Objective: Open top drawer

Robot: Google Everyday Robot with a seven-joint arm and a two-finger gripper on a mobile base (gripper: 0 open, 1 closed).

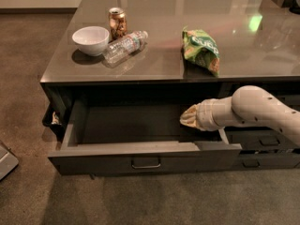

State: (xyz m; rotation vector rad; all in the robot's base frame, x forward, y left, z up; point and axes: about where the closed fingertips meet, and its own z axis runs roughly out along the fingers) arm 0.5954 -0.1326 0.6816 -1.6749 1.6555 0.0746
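We see the top drawer (93,157) standing well out from under the worktop (159,65), its plain grey inside showing and its small handle (146,163) at centre front. The tool (189,118) sits inside the drawer towards its right end, on a pale arm (255,111); it is closed. Up on the worktop are a white bowl (91,40), a can (117,22), a plastic bottle (124,46) on its side and a green snack bag (201,50).
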